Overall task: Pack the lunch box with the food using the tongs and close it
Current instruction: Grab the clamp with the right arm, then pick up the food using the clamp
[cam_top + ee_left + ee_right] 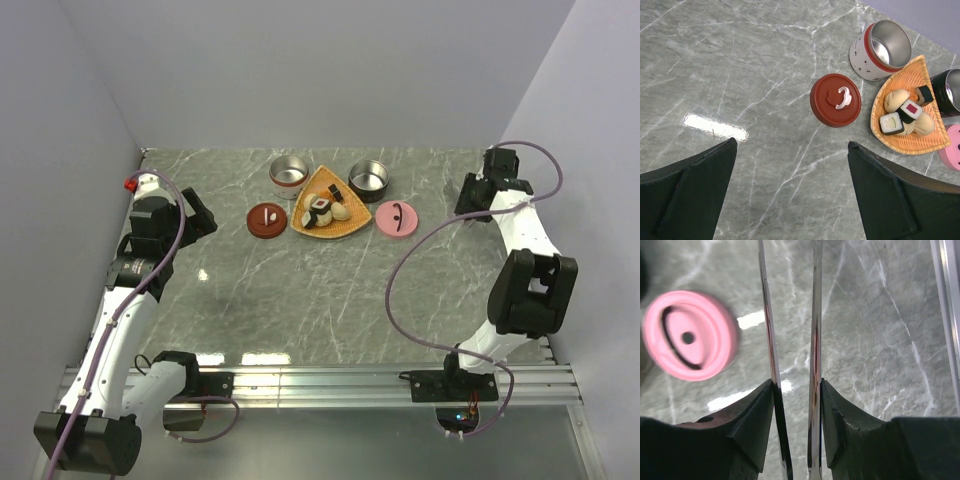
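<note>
Right end effector (796,385) clamped on tongs (815,310) (both blades pinched); left end effector (791,145) wide open.

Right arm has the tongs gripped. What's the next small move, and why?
Probably swing the right end effector left, past the pink lid, toward the food. The tongs sit clamped between its fingers, and all the food is on the tray beyond that lid.
</note>
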Controlling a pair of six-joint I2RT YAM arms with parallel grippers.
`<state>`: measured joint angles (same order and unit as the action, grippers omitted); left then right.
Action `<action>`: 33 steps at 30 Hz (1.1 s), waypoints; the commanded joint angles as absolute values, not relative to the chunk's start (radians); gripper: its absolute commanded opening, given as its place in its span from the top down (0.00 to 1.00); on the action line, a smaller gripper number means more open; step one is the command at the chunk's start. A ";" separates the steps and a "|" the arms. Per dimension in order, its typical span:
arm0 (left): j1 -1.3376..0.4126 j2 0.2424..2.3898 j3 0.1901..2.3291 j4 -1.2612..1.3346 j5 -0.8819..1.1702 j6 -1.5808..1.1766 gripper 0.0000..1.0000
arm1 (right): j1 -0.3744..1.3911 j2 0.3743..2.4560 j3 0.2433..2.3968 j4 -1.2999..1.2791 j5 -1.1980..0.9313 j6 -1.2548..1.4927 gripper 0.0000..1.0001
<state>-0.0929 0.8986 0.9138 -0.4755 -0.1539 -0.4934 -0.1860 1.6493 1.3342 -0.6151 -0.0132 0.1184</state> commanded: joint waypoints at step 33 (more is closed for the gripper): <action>-0.087 0.882 0.899 -0.422 -0.118 -0.465 0.00 | 0.267 1.252 1.321 -0.615 -0.316 0.140 0.55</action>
